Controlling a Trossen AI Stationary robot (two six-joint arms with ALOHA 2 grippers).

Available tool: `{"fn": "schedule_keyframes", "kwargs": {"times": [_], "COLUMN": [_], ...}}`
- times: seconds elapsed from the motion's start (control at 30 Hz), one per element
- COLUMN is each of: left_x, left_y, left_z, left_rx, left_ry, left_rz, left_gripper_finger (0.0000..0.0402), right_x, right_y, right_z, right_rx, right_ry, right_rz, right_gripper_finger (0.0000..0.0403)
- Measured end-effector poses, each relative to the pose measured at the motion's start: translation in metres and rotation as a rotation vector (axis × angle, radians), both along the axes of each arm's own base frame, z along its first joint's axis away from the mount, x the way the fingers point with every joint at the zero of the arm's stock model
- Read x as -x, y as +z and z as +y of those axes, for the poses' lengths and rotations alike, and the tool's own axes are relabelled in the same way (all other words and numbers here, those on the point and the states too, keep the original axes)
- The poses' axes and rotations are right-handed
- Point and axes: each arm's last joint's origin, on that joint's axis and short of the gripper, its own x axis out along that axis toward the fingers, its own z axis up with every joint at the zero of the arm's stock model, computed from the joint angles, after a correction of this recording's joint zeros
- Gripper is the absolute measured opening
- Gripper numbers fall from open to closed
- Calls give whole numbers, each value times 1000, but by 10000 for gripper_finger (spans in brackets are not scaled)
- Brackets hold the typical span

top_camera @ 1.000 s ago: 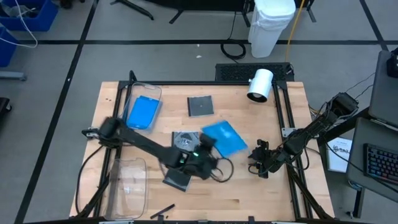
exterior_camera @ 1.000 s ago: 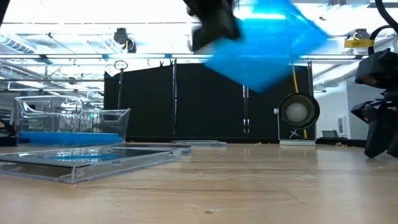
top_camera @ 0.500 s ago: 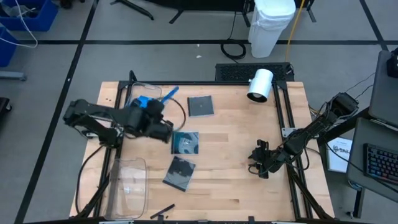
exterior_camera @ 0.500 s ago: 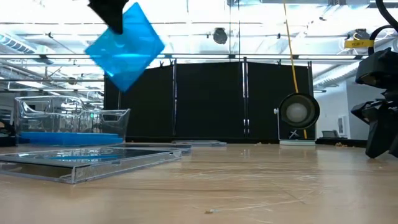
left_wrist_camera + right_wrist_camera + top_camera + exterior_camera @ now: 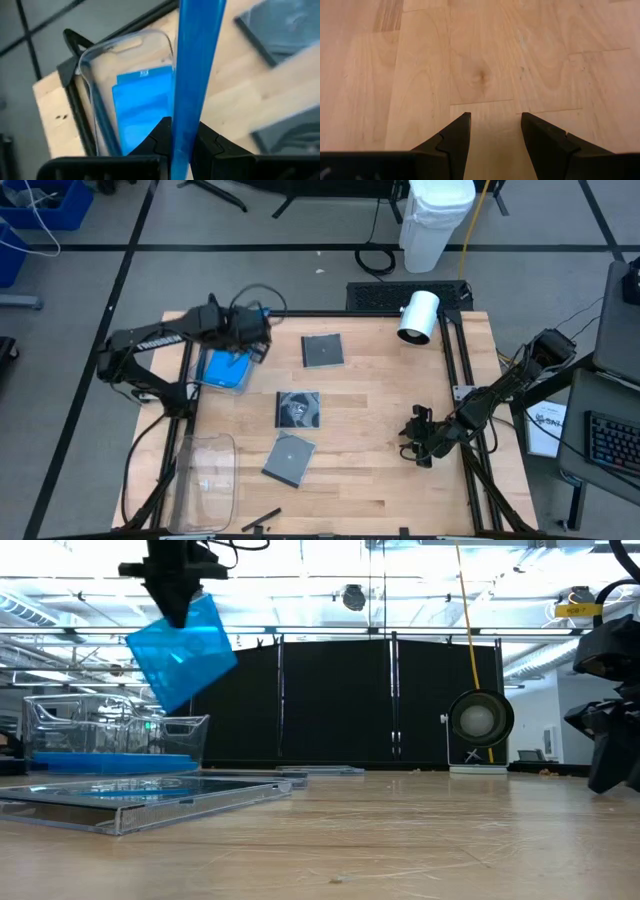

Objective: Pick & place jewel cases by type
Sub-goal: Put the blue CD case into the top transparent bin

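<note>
Blue case (image 5: 181, 652) hangs tilted in the air, pinched by its top edge in the left claw (image 5: 176, 602), above the bin (image 5: 236, 328) that holds another blue case (image 5: 226, 367). Right claw (image 5: 492, 131) waits open over the table's right half.

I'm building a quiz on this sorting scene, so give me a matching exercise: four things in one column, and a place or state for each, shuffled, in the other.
Things:
1. left claw
2. right claw
3. disc case
4. far bin

States:
A. open, just above bare wood
B. flat on the table, mid-table
C. holds blue cases
D. shut on a blue case, held in the air

Pairs: 1-D, 2-A, 3-B, 4-C
</note>
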Motion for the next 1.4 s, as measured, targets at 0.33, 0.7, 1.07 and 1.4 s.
{"fn": "schedule_keyframes", "kwargs": {"times": [0.33,0.7,1.07,1.4], "left_x": [26,47,42,35], "left_y": [-29,-91,-97,-85], "left_z": [52,48,45,42], "left_rx": [268,553,569,613], "left_ry": [201,291,187,98], "left_rz": [52,181,182,97], "left_gripper_finger": [36,55,111,122], "right_x": [0,0,0,0], "right_y": [0,0,0,0], "right_z": [0,0,0,0], "right_rx": [4,9,10,11], "right_ry": [-3,0,-2,-4], "right_rz": [-3,-4,-6,-7], "right_gripper_finger": [169,169,169,169]}}
